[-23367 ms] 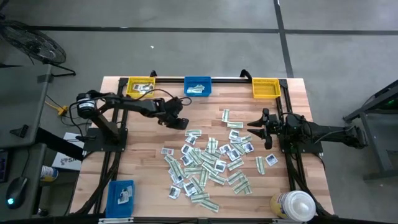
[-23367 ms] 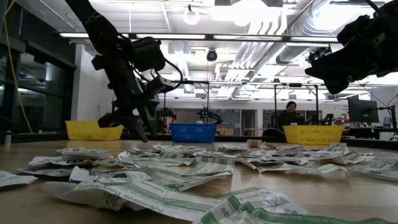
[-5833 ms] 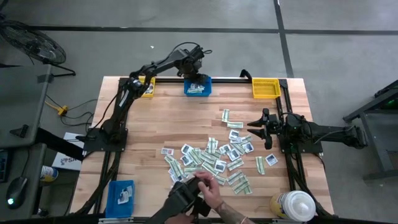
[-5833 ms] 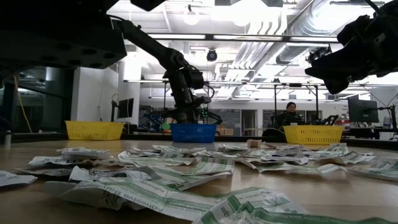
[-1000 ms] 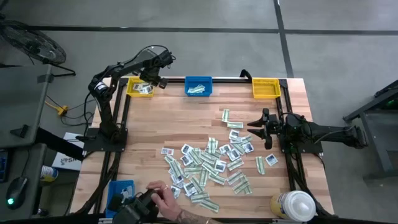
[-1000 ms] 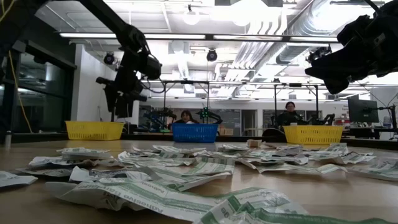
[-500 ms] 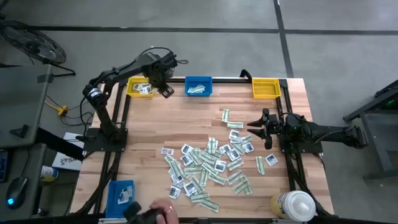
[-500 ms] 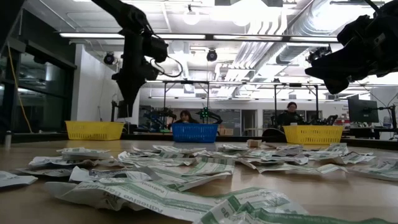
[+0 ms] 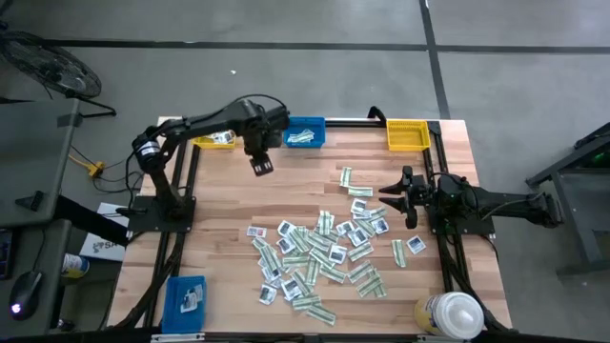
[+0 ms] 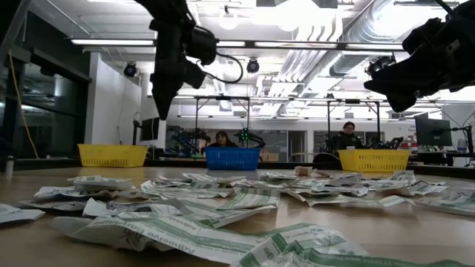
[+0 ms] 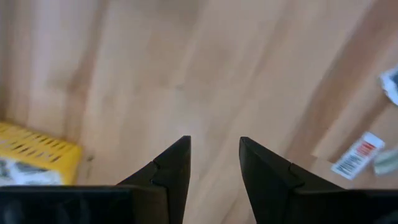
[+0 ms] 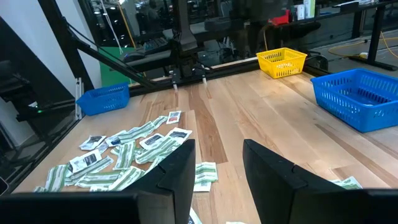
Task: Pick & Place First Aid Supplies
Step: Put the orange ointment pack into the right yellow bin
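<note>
**Left gripper over bare table; packets spread at table centre**

The left gripper [image 9: 261,164] is held above bare wood, just in front of the gap between the yellow bin [image 9: 215,138] at the far left corner and the blue bin [image 9: 304,132] at the far edge. Its fingers [image 11: 176,163] are seen parted in the left wrist view, with only bare wood in the gap between them. Nothing is gripped.

The first aid supplies [image 9: 319,250] lie scattered in a loose pile on the middle and near half of the table [image 9: 305,186], well apart from the left gripper, toward the near side and the right. A few packets are also seen inside the yellow bin, the blue bin, and a second blue bin [image 9: 185,297] at the near left corner. One packet with a red mark and a barcode [image 11: 359,155] is visible in the left wrist view, off to one side of the fingers.

The right gripper [image 9: 389,202] is parked at the right edge of the pile, just beside its outermost packets. Its fingers [image 12: 178,169] stand apart with nothing between them.

A second yellow bin [image 9: 407,134] sits at the far right corner; a white-capped bottle [image 9: 450,314] stands at the near right corner.

Writing: green print is present on the strip packets [image 10: 185,236] in the low view, but it cannot be read reliably. No brand can be made out on the bottle or bins.
</note>
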